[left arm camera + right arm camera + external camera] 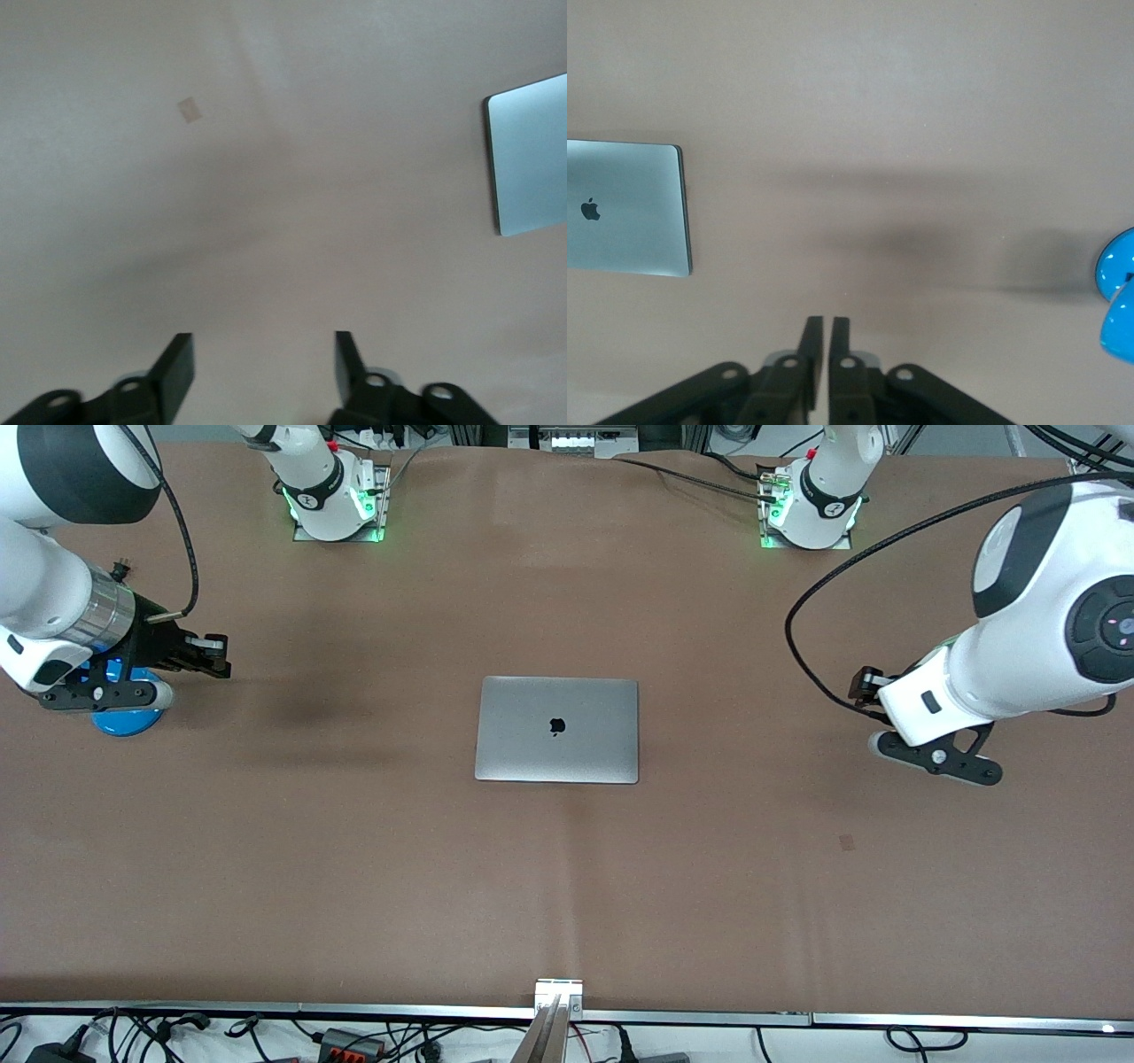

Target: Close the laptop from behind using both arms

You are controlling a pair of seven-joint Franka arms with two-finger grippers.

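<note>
The laptop (557, 729) lies shut and flat at the middle of the table, silver lid up with the black apple logo showing. It also shows in the left wrist view as a silver corner (532, 159) and in the right wrist view with its logo (625, 208). My left gripper (864, 686) hovers over bare table toward the left arm's end, well apart from the laptop; its fingers (177, 359) stand wide open and empty. My right gripper (217, 655) hovers toward the right arm's end, fingers (811, 341) parted by only a thin slit, nothing between them.
A round blue object (128, 713) sits on the table beside the right gripper, also seen in the right wrist view (1121, 301). A small dark mark (847, 841) is on the brown table cover. The metal table edge (558, 1010) runs nearest the front camera.
</note>
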